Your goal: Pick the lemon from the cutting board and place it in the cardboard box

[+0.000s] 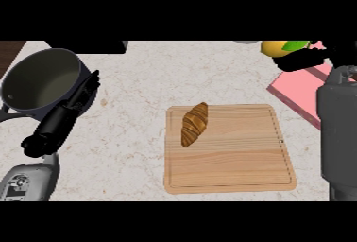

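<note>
Yellow lemon sits at the upper right of the frame in our right hand, whose fingers curl round it; its long axis we cannot tell. Our left hand rests open beside one pot. One croissant lies on one cutting board. One pink box shows at right.

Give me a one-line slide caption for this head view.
Right hand carries the lemon over the pink box, leaving a croissant on the cutting board; left hand rests beside the pot.
</note>
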`<move>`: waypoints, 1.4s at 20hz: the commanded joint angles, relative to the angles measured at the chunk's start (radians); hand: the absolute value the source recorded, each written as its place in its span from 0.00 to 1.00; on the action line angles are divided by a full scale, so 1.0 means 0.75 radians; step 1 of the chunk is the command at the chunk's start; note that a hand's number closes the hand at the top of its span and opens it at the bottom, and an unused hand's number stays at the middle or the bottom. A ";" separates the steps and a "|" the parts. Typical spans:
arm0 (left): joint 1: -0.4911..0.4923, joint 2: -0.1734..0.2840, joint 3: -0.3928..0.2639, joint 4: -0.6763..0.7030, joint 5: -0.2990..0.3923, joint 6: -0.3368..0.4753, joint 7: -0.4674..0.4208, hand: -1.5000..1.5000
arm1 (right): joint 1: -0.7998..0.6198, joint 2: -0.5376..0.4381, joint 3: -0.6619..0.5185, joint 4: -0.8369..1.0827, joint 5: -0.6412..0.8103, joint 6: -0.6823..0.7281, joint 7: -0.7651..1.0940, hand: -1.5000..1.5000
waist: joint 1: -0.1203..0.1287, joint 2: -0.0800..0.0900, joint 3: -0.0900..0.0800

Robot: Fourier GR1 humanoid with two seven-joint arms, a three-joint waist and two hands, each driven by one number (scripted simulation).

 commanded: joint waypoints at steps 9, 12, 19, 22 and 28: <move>-0.052 0.005 0.020 0.090 -0.021 0.002 -0.065 0.50 | -0.089 -0.370 -0.104 0.598 -0.012 0.198 -0.182 1.00 | 0.013 0.011 -0.001; -0.060 -0.058 -0.043 -0.006 -0.043 0.033 0.044 0.50 | -0.034 -0.437 -0.130 0.752 -0.028 0.200 -0.298 1.00 | 0.018 0.008 0.001; -0.021 -0.033 -0.015 0.036 -0.040 0.012 -0.039 0.50 | -0.074 -0.653 -0.098 1.079 0.017 0.330 -0.487 1.00 | 0.022 0.012 0.001; -0.033 -0.012 0.001 0.011 -0.004 -0.028 0.011 0.50 | -0.114 -0.649 -0.071 1.205 0.007 0.398 -0.595 0.00 | 0.037 0.012 0.002; -0.040 -0.007 0.031 0.015 0.013 -0.030 0.027 0.50 | -0.155 -0.689 -0.174 1.232 -0.132 0.358 -0.886 0.00 | 0.020 0.008 0.002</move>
